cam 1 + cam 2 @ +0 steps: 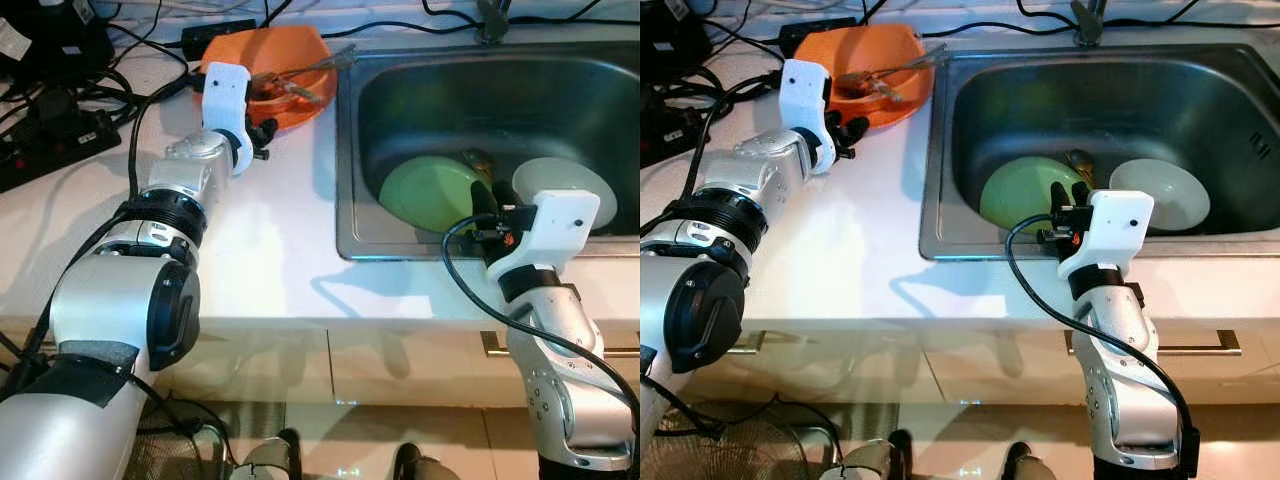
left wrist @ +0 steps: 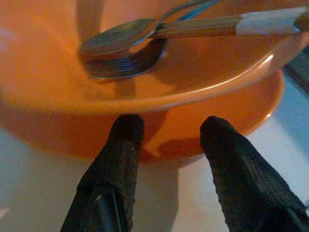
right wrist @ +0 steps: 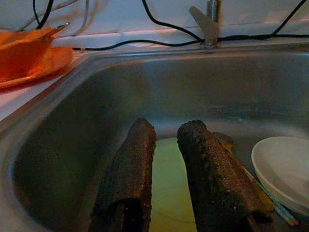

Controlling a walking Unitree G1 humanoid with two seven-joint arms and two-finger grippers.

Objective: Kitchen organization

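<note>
Both arms reach over the counter: left gripper (image 2: 166, 140), fingers spread, sits just before the orange bowl (image 1: 262, 60) holding cutlery (image 2: 123, 46); right gripper (image 3: 166, 140), fingers parted, hangs above the sink's (image 1: 970, 95) green plate (image 1: 1025, 190), white bowl (image 1: 1160, 195) beside.

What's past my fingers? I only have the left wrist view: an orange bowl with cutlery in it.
Observer: A steel sink, just beyond the bowl on its right.
Operator: Anything in it?
Observer: A green plate and a white bowl on the bottom.
Operator: Where's the right gripper?
Observer: Over the sink's front edge, fingers open, pointing at the green plate.
Operator: And what's left of my arm?
Observer: A black power strip and cables on the counter.
</note>
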